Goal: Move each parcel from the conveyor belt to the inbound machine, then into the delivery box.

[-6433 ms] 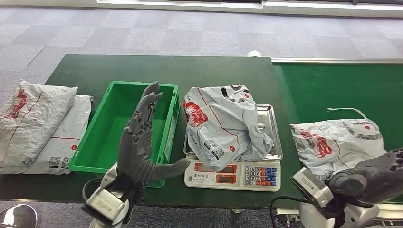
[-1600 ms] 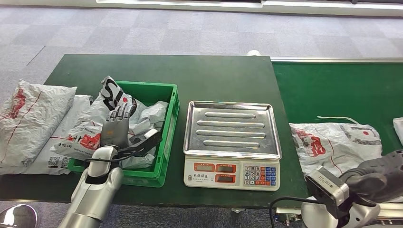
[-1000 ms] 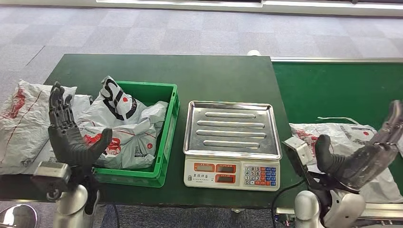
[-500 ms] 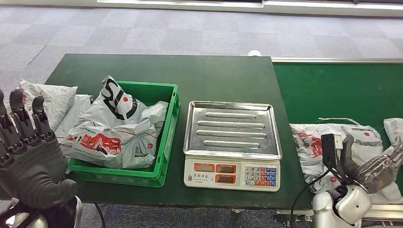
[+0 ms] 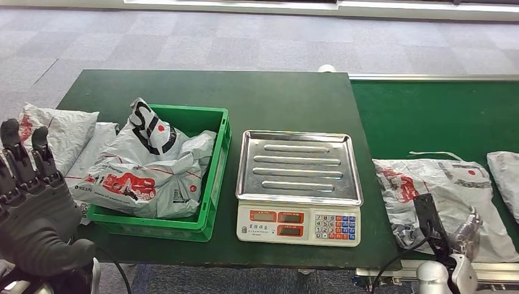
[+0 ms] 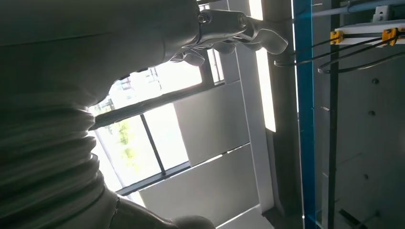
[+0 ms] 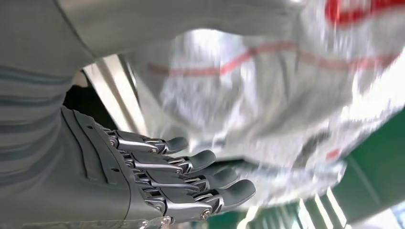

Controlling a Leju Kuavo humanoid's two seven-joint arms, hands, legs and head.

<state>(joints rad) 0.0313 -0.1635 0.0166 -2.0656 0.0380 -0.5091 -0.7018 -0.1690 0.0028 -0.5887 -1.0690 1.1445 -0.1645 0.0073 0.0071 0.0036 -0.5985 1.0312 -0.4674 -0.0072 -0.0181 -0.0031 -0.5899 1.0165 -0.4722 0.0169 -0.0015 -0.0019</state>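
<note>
At the far left of the head view the robot's dark left hand (image 5: 37, 214) is raised at the near edge of the dark green table (image 5: 245, 98), palm turned away, fingers spread apart and upright, with nothing in it. Behind it, at the table's left end, lie two grey plastic mailer bags (image 5: 67, 138) with red print, one overlapping the other.

Next comes the green plastic delivery crate (image 5: 211, 202). A crumpled grey-and-white plastic parcel with red and black markings (image 5: 147, 174) sits in it, spilling over the crate's left rim and standing above its far wall.

Just beside the crate on the right is the inbound machine, a white electronic scale with a ribbed steel weighing tray (image 5: 298, 166), three red displays and a coloured keypad on its front.

Right of the table runs the bright green conveyor belt (image 5: 440, 113). A flat grey plastic parcel with a red logo (image 5: 437, 190) lies on its near part, and the edge of another grey bag (image 5: 505, 180) shows at the frame's right border.

The right hand (image 5: 468, 236) is low at the belt's near edge, in front of the flat parcel. In the right wrist view its fingers (image 7: 191, 183) are held straight and close together, near the parcel (image 7: 267, 109) but holding nothing; whether they touch it I cannot tell.
</note>
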